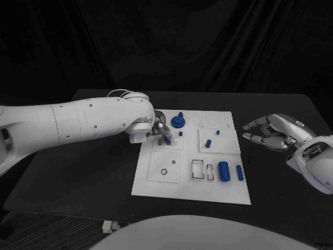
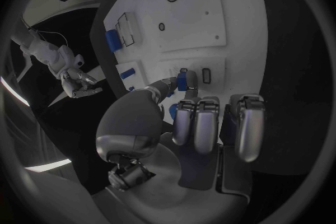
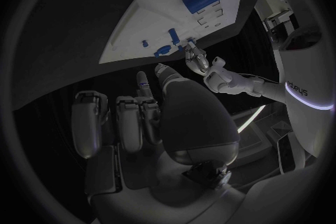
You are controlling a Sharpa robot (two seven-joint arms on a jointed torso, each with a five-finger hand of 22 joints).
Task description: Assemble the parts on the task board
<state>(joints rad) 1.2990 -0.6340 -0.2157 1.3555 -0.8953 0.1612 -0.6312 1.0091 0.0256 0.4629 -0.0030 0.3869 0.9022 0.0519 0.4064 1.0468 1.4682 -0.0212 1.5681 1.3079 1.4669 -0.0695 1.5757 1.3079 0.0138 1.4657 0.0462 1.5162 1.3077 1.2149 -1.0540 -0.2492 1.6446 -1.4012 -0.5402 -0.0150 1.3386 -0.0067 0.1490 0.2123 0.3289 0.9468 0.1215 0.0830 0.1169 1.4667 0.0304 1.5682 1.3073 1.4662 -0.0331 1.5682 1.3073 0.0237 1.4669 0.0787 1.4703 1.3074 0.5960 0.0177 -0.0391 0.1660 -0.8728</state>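
We saw the task board [image 1: 183, 182] in the middle of the black table [image 1: 84, 172]. Our left hand [image 1: 156, 130] was over its far left part, pinching a small blue part [image 2: 183, 81] between thumb and finger, just above the board. Our right hand [image 1: 275, 133] hung off the board's right edge, fingers curled, holding nothing. We judged an insertion was under way; next, the part needed lining up over its slot and pressing down.
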